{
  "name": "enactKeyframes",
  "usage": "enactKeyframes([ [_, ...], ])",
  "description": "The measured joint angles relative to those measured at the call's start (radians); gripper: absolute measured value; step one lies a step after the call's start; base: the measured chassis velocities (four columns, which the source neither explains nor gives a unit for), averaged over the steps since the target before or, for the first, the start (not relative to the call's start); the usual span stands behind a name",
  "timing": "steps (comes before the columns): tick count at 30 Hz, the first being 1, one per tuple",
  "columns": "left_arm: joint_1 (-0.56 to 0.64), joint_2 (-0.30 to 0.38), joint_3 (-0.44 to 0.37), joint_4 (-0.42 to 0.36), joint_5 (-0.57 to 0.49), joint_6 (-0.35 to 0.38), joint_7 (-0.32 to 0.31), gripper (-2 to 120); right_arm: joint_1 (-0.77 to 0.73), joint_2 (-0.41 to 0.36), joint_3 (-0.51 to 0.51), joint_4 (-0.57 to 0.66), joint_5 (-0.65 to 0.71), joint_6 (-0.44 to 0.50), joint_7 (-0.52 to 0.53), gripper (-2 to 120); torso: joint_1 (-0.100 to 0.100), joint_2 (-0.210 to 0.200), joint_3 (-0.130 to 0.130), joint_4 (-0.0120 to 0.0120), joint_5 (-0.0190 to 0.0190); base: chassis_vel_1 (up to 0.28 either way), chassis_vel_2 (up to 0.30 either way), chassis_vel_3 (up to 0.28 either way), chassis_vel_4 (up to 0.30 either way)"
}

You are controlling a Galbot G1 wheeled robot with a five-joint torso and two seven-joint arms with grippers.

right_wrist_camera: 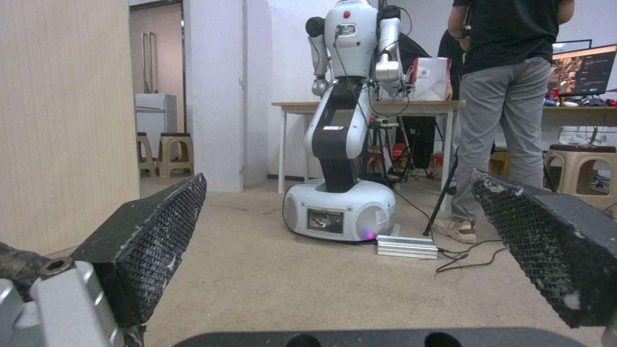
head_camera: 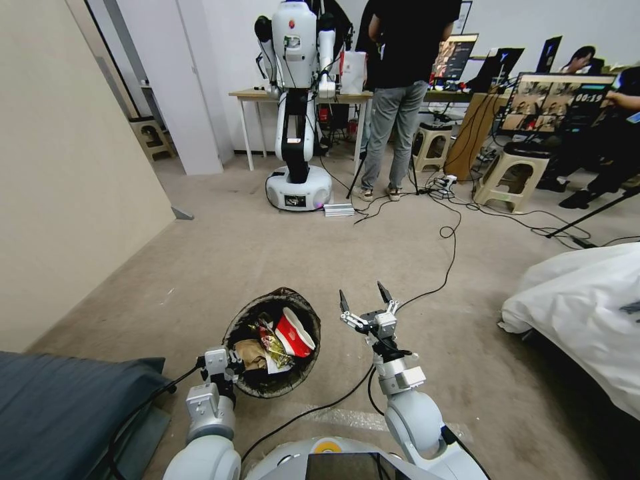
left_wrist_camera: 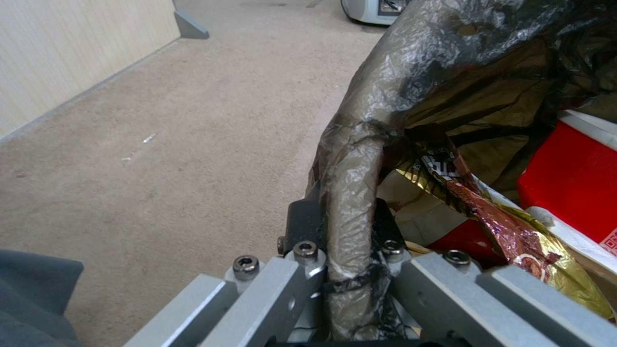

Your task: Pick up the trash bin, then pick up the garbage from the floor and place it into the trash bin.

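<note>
Beige carpeted floor (head_camera: 220, 267): bare just ahead of the robot. Small round white plastic trash bin lined w/ thin black bag (head_camera: 303, 320): held off the floor, rim clamped by left gripper (head_camera: 223, 365), fingers shut on bagged rim (left_wrist_camera: 350, 202). Garbage inside: red-white paper cup (head_camera: 293, 332), gold foil wrapper (head_camera: 272, 343), brown paper bag (head_camera: 248, 353). Right gripper (head_camera: 363, 298): just right of bin, jaws spread wide, empty, pointing fwd; judged the arm free to pick litter.
</note>
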Motion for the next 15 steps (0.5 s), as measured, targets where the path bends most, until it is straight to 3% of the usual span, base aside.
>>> enactKeyframes([
  [6,-0.004,0.011,-0.001,-0.005,-0.108,0.074,-0.016,0,-0.002,0.003,0.004,-0.005,-0.007,0.008,-0.001,100,0.0,0.0,0.0,0.0001,0.0,0.0,0.0,0.0,0.0],
  [8,-0.009,0.015,-0.012,-0.005,-0.189,0.132,-0.025,0,-0.005,0.003,0.011,-0.005,-0.012,0.013,-0.004,100,0.0,0.0,0.0,0.0001,0.0,0.0,0.0,0.0,0.0],
  [15,-0.024,0.018,-0.026,0.006,-0.268,0.201,-0.032,0,-0.005,0.0,0.018,-0.002,-0.012,0.016,-0.006,100,0.0,0.0,0.0,0.0004,0.0,0.0,0.0,0.0,0.0],
])
